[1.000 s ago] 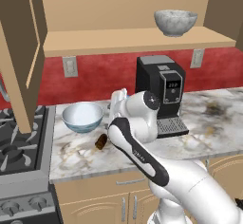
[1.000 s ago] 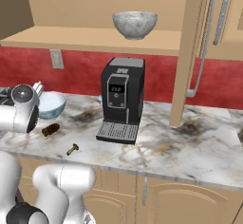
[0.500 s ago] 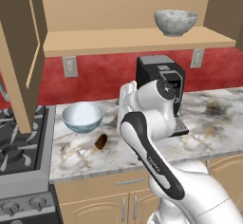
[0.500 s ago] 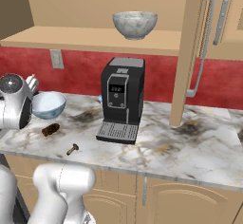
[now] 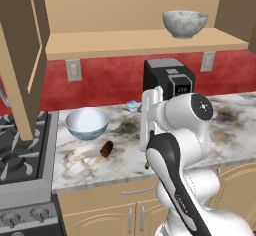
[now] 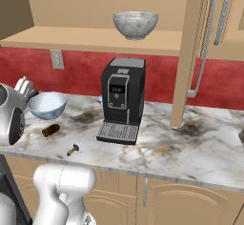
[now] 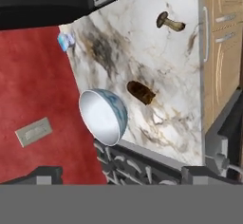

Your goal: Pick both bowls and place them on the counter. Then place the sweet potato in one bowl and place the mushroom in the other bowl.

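Landmark: coffee machine (image 6: pixel 122 100), black, standing on the counter (image 6: pixel 190 148) against the red wall.

Blue-patterned bowl (image 5: pixel 87 123) upright on the counter, well left of the machine, near the stove (image 5: pixel 20 155). Sweet potato (image 5: pixel 106 149) just in front of that bowl, apart from it. Mushroom (image 6: pixel 72 149) lies on its side nearer the counter's front edge, left of the machine's drip tray. Grey stone bowl (image 6: pixel 136 25) sits on the wooden shelf (image 6: pixel 95 39) above the machine.

Gripper (image 6: pixel 24 86) raised beside the blue bowl, carrying nothing; whether the fingers are apart or closed, cannot tell.
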Controlling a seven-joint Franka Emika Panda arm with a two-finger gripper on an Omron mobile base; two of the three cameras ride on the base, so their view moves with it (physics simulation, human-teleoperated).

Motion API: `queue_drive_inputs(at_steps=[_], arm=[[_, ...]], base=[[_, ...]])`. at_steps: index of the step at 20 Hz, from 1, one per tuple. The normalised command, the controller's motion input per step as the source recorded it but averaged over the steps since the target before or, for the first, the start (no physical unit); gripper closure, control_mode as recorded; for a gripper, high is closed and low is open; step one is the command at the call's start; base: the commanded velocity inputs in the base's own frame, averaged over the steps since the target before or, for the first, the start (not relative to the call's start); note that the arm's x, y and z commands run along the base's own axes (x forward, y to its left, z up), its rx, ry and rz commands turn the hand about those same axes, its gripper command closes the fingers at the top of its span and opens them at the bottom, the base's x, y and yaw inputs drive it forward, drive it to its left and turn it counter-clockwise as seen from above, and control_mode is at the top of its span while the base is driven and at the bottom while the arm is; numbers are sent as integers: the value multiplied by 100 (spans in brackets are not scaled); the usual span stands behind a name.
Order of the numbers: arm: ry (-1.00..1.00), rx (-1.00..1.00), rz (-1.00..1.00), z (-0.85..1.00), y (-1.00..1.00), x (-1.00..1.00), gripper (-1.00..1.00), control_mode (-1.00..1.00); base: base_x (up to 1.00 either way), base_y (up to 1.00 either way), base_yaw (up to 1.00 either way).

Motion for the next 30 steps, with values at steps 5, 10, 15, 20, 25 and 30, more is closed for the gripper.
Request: queue_drive_inputs(at_steps=[5,10,15,20,25,30], arm=[[-28,-4,-1,39,-27,-41,-100,-100],[-23,-6,-11,41,-29,-30,-100,-100],[-2,-2,-21,48,-33,-19,-100,-100],[0,0,-18,39,-45,-15,-100,-100],[-2,-1,-18,31,-44,-5,-100,-100],[0,-3,-15,35,-43,0,-100,-100]], base=[[0,0,0],[0,0,0],[0,0,0],[0,0,0],[0,0,0],[0,0,0]])
